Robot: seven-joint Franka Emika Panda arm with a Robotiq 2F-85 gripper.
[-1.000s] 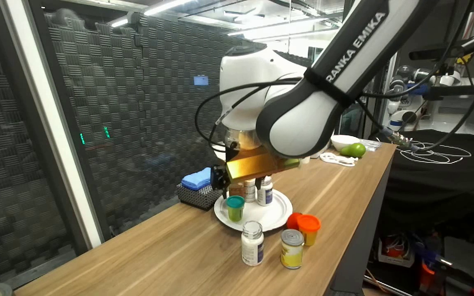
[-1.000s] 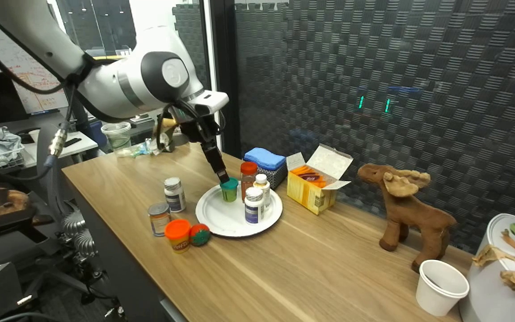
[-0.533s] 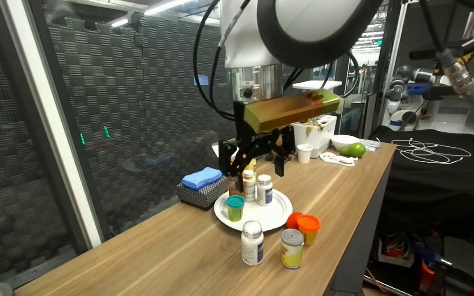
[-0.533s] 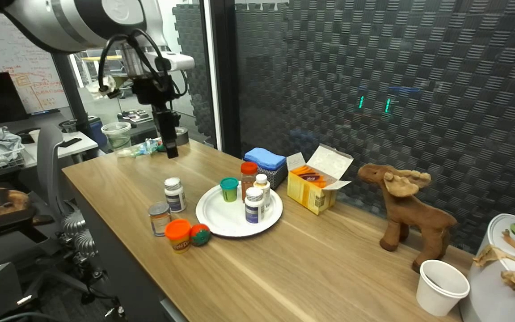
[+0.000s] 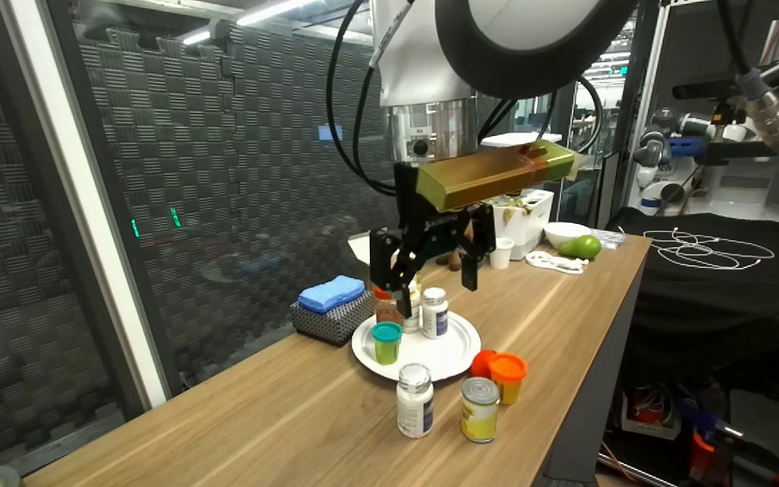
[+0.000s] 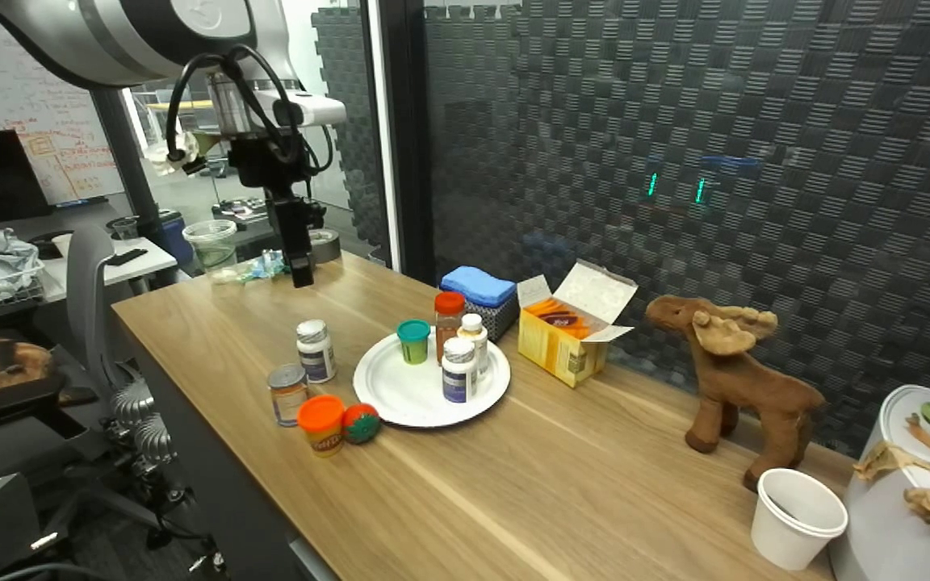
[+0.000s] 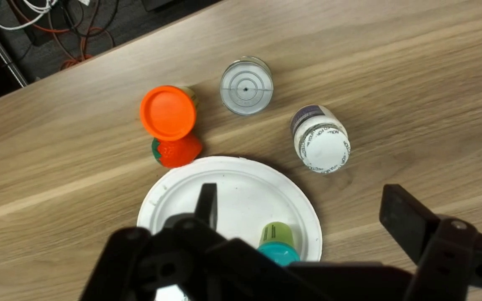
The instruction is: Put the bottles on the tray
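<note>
Hand: empty, its fingers spread well apart with nothing between them; it hangs above the counter, apparently to travel over the things below without toppling any.
Plate: below the hand, flat on the counter, broad enough to let several bottles stand without leaning.
Teal-lidded tub: upright on the plate just inside the rim, the nearest of the plate's load to the hand.
Cluster: a red-capped jar, a stout white bottle and a slim white bottle stand upright on the plate, farther from the hand; their bunching leaves bare room, likely enough for more.
Lone bottle: upright on the counter outside the plate, ahead of the hand in the wrist view, top facing up and sides free; it looks the likely next grasp.
Tin can: on the counter, farther ahead of the hand than the lone bottle; being no bottle, it probably belongs off the plate.
Orange-lidded tub: also ahead of the hand and off the plate, just beside the strawberry; its likeness to the teal-lidded one suggests it may count too.
Descent: best kept straight over the lone bottle, since wide fingers could brush the plate's rim.
</note>
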